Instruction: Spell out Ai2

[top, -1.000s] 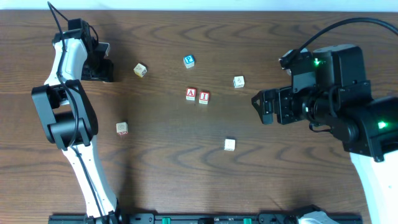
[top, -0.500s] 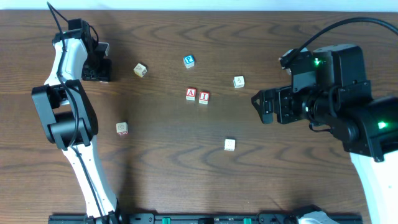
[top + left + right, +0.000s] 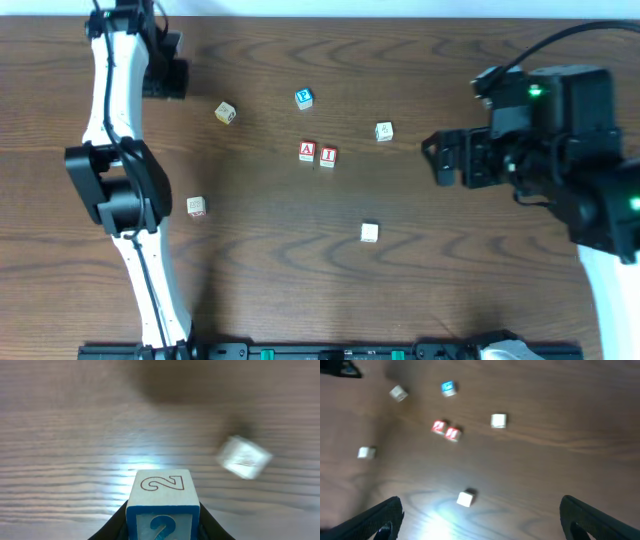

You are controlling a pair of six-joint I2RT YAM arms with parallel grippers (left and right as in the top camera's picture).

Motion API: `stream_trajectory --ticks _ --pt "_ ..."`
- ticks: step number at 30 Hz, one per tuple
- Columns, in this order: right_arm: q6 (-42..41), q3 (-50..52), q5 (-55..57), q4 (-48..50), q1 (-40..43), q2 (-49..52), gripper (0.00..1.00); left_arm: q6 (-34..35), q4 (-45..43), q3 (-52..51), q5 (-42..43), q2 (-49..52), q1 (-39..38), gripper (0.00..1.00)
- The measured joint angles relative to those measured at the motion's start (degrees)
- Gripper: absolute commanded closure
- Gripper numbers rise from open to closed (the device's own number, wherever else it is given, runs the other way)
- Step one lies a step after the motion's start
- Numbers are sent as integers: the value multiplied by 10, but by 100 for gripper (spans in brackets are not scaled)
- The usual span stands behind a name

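The 2 cube (image 3: 162,505), blue-edged with a blue 2, sits clamped between the black fingers of my left gripper (image 3: 163,527), which is shut on it. From overhead the left gripper (image 3: 168,78) is at the far left of the table and hides that cube. The red A cube (image 3: 307,151) and red I cube (image 3: 328,155) stand side by side, slightly apart, at mid-table; the right wrist view shows the A cube (image 3: 439,427) and I cube (image 3: 452,434) too. My right gripper (image 3: 433,160) is open and empty, to the right of them.
A blue P cube (image 3: 304,98) lies behind the A. Pale cubes lie at the left back (image 3: 226,113), right back (image 3: 384,131), left front (image 3: 197,206) and centre front (image 3: 370,232). One pale cube (image 3: 244,457) shows blurred ahead of the held cube.
My left jaws have closed on the 2 cube and the left arm has swung toward the table's far edge. The right arm has drawn back to the right.
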State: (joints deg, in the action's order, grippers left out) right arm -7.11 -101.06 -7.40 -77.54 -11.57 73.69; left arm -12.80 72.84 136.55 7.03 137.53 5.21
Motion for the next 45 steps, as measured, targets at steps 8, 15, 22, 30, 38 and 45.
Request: stream_trajectory --ticks 8,15,22,30,38,45 --pt "11 -166 63 -78 53 -9 1 81 21 80 35 0 -120 94" --pt "16 -226 89 -104 57 -44 1 133 4 63 33 0 -299 94" --pt "16 -226 107 -113 57 -96 1 163 -41 2 31 0 -413 94" --pt "16 -228 111 -118 57 -139 1 195 -74 -108 28 0 -432 94" --pt "15 -227 111 -118 57 -139 1 205 -118 -157 6 0 -428 94" --pt "15 -226 112 -118 57 -139 1 205 -155 -177 -22 0 -428 94"
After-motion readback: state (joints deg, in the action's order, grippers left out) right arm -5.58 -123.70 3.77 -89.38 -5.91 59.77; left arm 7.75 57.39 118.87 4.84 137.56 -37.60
